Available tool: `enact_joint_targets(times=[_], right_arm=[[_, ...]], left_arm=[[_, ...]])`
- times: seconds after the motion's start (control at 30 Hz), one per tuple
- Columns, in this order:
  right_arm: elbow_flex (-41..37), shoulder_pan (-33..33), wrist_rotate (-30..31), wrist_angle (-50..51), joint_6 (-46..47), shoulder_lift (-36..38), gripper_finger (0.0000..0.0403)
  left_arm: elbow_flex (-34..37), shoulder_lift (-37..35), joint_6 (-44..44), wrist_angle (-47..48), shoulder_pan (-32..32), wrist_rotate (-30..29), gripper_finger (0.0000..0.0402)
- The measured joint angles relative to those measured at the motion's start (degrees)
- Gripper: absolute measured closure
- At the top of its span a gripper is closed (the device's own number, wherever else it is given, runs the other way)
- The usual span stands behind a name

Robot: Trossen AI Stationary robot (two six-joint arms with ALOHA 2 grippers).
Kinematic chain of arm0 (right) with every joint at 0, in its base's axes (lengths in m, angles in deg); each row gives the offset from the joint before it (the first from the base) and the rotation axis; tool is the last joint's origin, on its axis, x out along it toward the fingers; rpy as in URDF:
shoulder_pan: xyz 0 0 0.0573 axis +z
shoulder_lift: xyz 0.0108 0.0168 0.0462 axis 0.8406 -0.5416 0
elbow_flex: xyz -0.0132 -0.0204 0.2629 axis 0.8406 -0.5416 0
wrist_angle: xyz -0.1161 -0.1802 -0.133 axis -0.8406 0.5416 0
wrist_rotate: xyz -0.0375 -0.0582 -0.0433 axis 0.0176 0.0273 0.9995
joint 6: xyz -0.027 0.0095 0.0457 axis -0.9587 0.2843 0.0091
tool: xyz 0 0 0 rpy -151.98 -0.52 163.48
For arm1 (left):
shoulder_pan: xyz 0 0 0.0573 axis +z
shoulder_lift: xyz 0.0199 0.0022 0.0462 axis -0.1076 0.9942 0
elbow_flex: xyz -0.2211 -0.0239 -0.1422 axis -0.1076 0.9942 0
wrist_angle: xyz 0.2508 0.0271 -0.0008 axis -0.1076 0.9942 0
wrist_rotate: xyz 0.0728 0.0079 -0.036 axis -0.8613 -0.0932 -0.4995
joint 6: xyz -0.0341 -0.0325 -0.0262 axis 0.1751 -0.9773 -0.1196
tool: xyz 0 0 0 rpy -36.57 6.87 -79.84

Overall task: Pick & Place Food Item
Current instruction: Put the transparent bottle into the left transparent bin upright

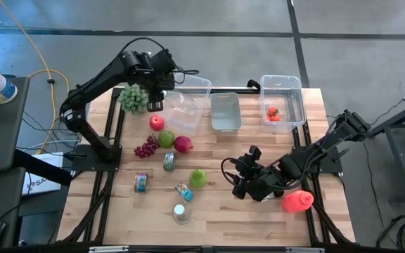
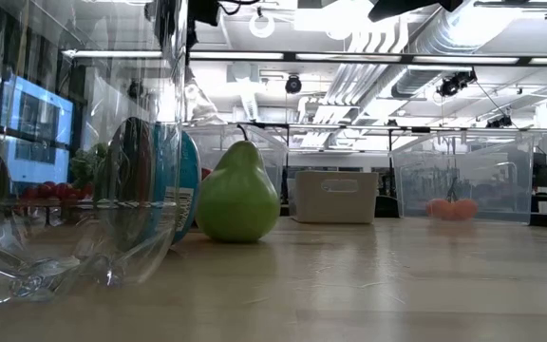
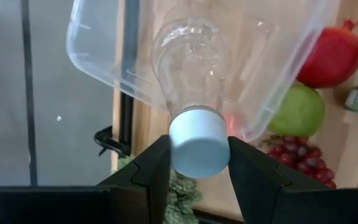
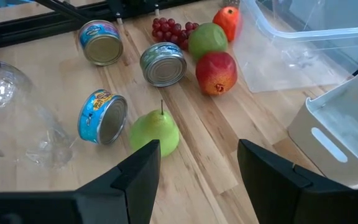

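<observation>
Pale wooden table on a dark frame over grey concrete floor; beyond it in the low view, a bright workshop with ceiling ducts and strip lights.

Left gripper raised over the far left of the table, fingers clamped on the white cap of a clear plastic bottle, bottle body pointing into a tilted clear bin; bottle hard to make out in the high view, lost against the bin's walls. Green bushy vegetable just beside that gripper, partly hidden in the left wrist view.

Right gripper raised over the near right of the table, fingers spread wide apart with nothing between them, pointing at the pear. Red bottle just beside that arm.

Scattered mid-table: red grapes, green apple, pomegranate, red apple, three tins with blue labels too small to read; a second clear bottle standing near the front edge, looming blurred at the low view's left.

White tub and another clear bin along the far edge, the latter holding tomatoes.
</observation>
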Motion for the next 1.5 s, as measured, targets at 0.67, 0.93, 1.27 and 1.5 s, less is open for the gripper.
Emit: enact_joint_targets(times=[0.67,0.93,1.27,1.5], right_arm=[[0.0,-0.4,0.1,0.1,-1.5,0.0,0.0198],[0.0,-0.5,0.1,0.1,-1.9,0.0,0.0198],[0.0,-0.5,0.1,0.1,-1.9,0.0,0.0198],[0.0,-0.5,0.1,0.1,-1.9,0.0,0.0198]], left_arm=[[-12.1,13.5,2.3,3.4,6.4,4.8,0.0263],[-12.0,13.3,4.4,1.3,5.4,1.6,0.0248],[-12.0,12.9,6.0,-0.4,3.8,-4.4,0.0246],[-12.0,12.6,5.9,-0.5,1.3,-11.8,0.0245]])
